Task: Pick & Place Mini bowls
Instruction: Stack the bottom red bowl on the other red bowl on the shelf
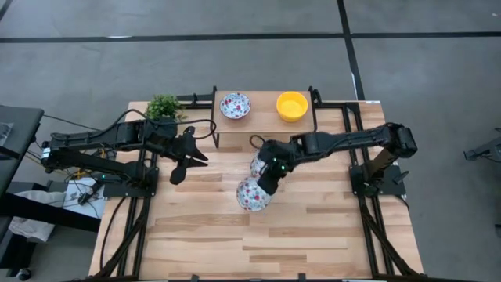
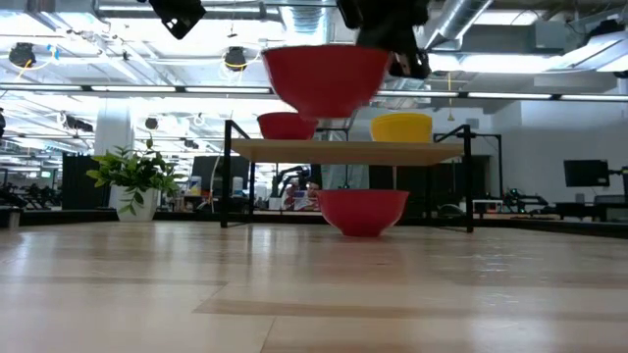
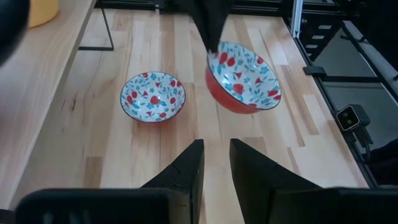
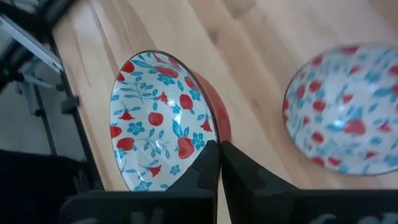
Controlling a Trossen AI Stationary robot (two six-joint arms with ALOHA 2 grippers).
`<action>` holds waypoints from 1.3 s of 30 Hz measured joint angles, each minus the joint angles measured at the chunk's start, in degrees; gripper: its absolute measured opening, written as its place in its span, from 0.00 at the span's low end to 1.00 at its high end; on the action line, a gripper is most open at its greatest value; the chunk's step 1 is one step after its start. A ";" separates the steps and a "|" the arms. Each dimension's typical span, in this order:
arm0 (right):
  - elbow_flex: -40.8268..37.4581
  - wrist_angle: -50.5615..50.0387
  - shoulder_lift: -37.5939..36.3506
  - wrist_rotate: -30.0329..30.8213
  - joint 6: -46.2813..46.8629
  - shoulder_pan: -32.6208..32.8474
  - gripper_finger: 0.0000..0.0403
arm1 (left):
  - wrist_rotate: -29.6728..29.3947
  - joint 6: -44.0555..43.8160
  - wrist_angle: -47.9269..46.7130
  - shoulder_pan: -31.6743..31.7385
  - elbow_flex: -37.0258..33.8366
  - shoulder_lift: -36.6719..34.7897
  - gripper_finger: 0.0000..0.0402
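Observation:
My right gripper (image 1: 270, 178) is shut on a mini bowl (image 1: 252, 194) that is white with red-and-blue flowers inside and red outside; it hangs high above the table (image 2: 329, 78). A second flowered mini bowl (image 3: 152, 96) rests on its base on the tabletop, partly under my right arm in the high view. On the raised shelf (image 1: 262, 121) stand a third flowered mini bowl (image 1: 235, 105) and a yellow mini bowl (image 1: 292, 105). My left gripper (image 3: 214, 165) hovers at the left, open, with nothing between its fingers. My right gripper pinches the flowered bowl's rim (image 4: 208, 138), one finger inside the bowl and one against its red outer wall. The fingers slant down from the table's right side. The bowl is lifted clear of the table and tilts, its opening facing partly toward my left arm (image 3: 244, 78).
A small green plant (image 1: 164, 106) stands at the shelf's left end. The shelf's black metal frame (image 1: 214, 117) rises at the table's far side. Bare wood lies along the near half of the table (image 1: 258, 243).

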 joint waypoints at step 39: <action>7.80 2.76 0.00 -13.50 4.40 -11.16 0.00 | -18.13 68.23 15.10 -12.63 0.04 11.05 0.19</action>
